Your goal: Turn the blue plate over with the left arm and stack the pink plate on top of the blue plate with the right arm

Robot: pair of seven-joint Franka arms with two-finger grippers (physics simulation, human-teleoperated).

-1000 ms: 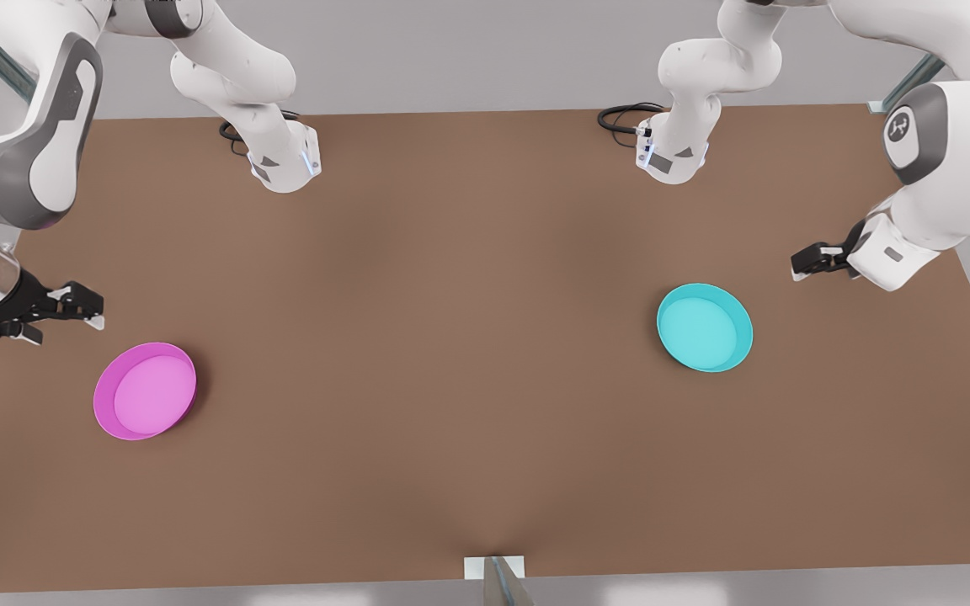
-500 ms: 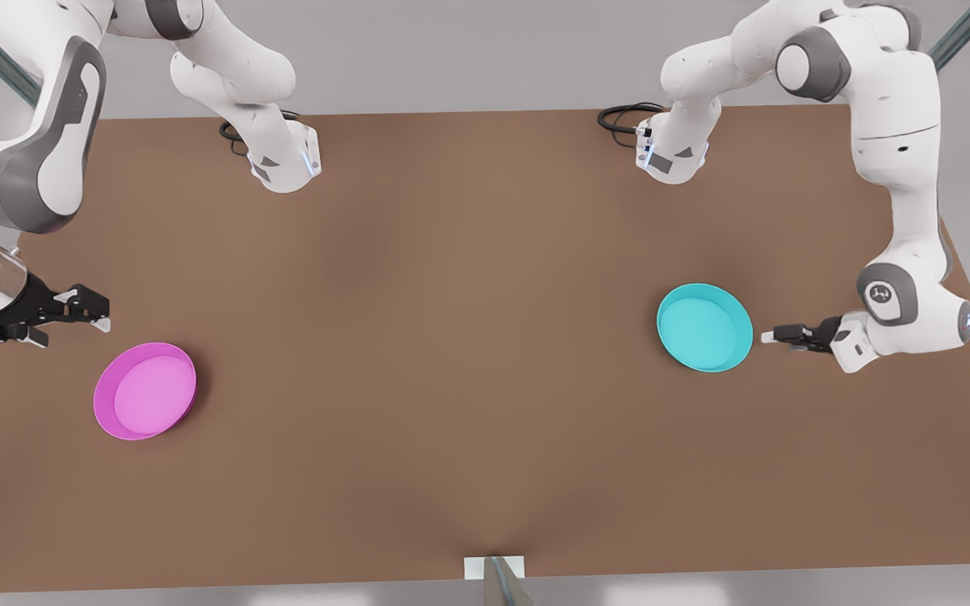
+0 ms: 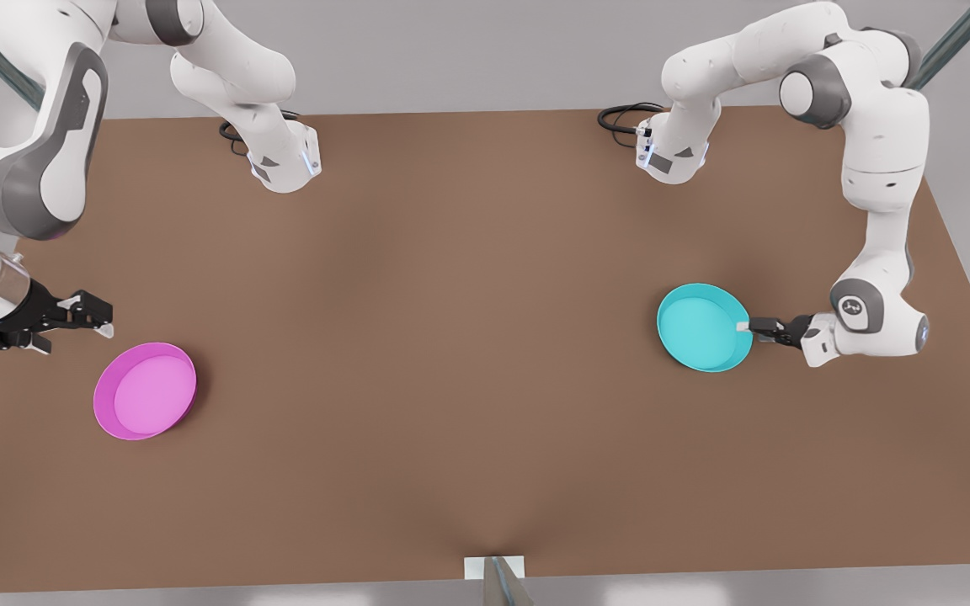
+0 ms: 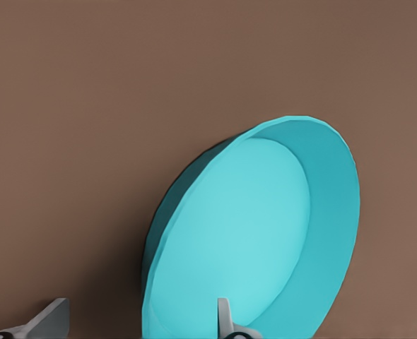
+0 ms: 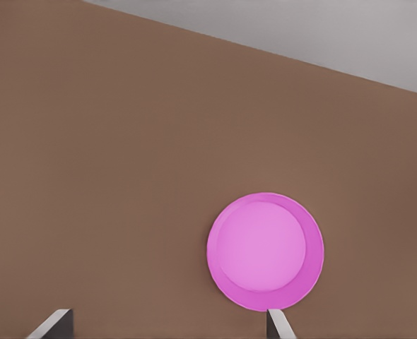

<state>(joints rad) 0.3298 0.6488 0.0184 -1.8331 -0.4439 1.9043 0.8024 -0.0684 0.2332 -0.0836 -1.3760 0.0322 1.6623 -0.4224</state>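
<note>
Over at the front view's left, the right gripper (image 3: 98, 320) hangs above the brown table (image 3: 451, 337) with its fingers (image 5: 53, 323) spread apart, just beside the pink plate (image 3: 146, 390) but not touching it. That plate lies flat, open side up, near the table's left edge. Well apart from it, toward the front view's right, the blue plate (image 3: 704, 326) also sits open side up. The left gripper (image 3: 744, 326) is at its rim on the right side, fingers (image 4: 226, 319) spread, one inside the rim and one outside it.
</note>
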